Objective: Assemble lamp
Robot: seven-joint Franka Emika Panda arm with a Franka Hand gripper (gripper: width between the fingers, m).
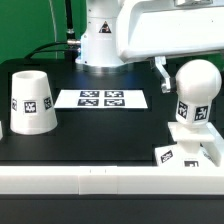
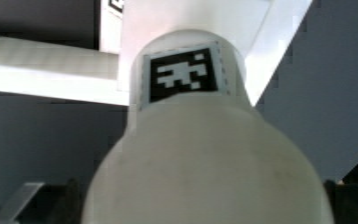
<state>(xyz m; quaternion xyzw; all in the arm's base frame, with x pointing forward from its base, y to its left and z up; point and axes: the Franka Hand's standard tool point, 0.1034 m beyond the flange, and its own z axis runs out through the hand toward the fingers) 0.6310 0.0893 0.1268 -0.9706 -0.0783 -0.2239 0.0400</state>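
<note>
Exterior view: the surface (image 1: 100,135) is black and carries all three lamp parts. The shade (image 1: 33,100) stands at the exterior view's left, wide end down, with a square tag facing the camera; nothing touches it. The marker board (image 1: 100,99) lies flat near the middle, farther back than the shade, just beside it but apart. The base (image 1: 205,152) lies flat at the near edge on the exterior view's right, with a tag showing on its near corner. The bulb (image 1: 195,85) stands upright on the base, round head uppermost, with a tag on its neck; whether it is fully seated in the base cannot be told. The robot pedestal (image 1: 100,40) stands at the far side behind the marker board. The arm (image 1: 170,25) reaches across the far right, above and slightly to the exterior view's left of the bulb's head; a pale part hangs below it beside the head, and contact cannot be confirmed. Wrist view: the bulb (image 2: 194,150) fills most of the frame at close range, its broad end nearest the camera and its tag (image 2: 183,75) on the narrower part beyond. Blurred dark shapes (image 2: 25,200) lie on either side of the broad end. The state of the jaws cannot be told from either view.
</note>
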